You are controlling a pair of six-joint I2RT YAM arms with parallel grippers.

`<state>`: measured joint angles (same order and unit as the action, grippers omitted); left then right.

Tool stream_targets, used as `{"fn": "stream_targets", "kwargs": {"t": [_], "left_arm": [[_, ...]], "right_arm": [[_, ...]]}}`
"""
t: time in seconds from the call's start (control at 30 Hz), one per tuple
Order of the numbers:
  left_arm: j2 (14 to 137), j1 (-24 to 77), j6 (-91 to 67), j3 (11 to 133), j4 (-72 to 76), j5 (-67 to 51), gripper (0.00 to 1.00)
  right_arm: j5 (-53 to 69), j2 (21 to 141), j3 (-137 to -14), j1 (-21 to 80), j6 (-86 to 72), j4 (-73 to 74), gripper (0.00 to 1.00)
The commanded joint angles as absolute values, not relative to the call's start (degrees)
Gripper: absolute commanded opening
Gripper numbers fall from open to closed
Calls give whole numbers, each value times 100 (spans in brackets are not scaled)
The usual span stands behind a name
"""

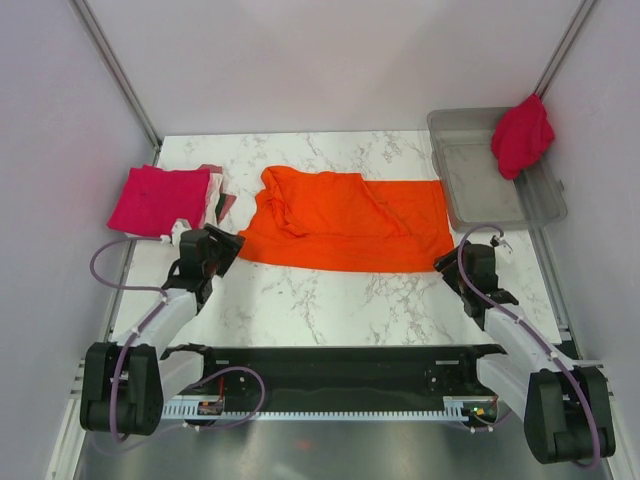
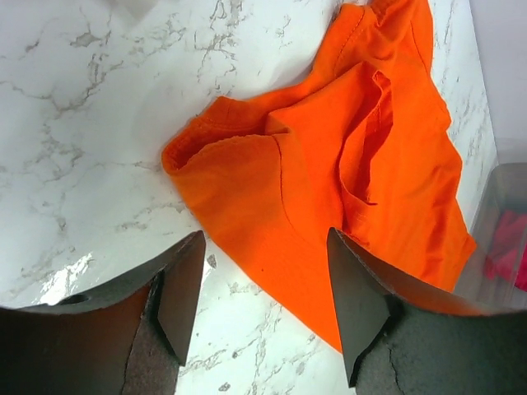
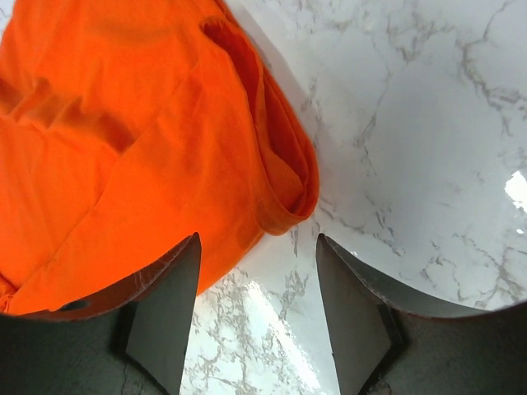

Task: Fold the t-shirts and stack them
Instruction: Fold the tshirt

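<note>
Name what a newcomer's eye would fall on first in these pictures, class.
The bright orange t-shirt spread across the middle of the marble table grabs the eye first. Next come the folded magenta t-shirt at the left and the crimson t-shirt draped over the grey bin at the far right.

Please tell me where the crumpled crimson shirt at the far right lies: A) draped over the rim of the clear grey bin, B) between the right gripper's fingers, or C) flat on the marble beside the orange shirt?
A: the crimson shirt hangs over the far corner of the grey bin, apart from the orange shirt and the open right gripper.
</note>
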<state>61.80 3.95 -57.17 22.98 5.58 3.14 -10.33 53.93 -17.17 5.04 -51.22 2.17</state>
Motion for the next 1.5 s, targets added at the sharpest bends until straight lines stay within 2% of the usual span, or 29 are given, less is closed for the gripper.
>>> {"fn": "stream_targets", "kwargs": {"t": [0.0,0.27,0.37,0.4,0.5,0.63,0.9,0.97,1.0,1.13,1.2,1.33,1.47], "left_arm": [[5986,430,-5958,2250,187,149,68],[6020,765,-6644,1793,816,360,69],[6433,773,-6680,1758,1412,212,63],[6538,773,-6654,1758,1537,72,58],[6986,773,-6653,1846,1713,26,56],[7391,765,-6653,1819,2100,97,56],[8120,765,-6627,2065,2294,88,56],[8112,773,-6557,2092,2303,97,50],[8112,773,-6574,2083,2294,158,43],[8147,773,-6566,2266,2040,272,24],[8226,765,-6435,2425,1916,246,4],[8201,730,-6188,2531,1951,237,2],[7613,642,-5995,2636,1418,324,2]], "right_arm": [[-686,5668,-1731,518,-5449,-130,66],[-773,6205,-1582,624,-6020,-817,64],[-1098,6459,-1696,703,-6126,-826,50],[-1299,6512,-1722,721,-6143,-800,38],[-1555,6697,-1802,712,-6179,-712,17],[-1565,6837,-1863,721,-6126,-747,5],[-1398,6803,-1837,721,-6082,-861,3],[-1397,6759,-1837,721,-6082,-861,3],[-1389,6724,-1837,729,-6091,-853,2],[-1406,6671,-1898,738,-6073,-809,2],[-1415,6662,-1925,764,-6056,-774,0],[-1397,6688,-2117,782,-5837,-625,0],[-1520,6452,-2338,782,-5634,-177,0]]}}
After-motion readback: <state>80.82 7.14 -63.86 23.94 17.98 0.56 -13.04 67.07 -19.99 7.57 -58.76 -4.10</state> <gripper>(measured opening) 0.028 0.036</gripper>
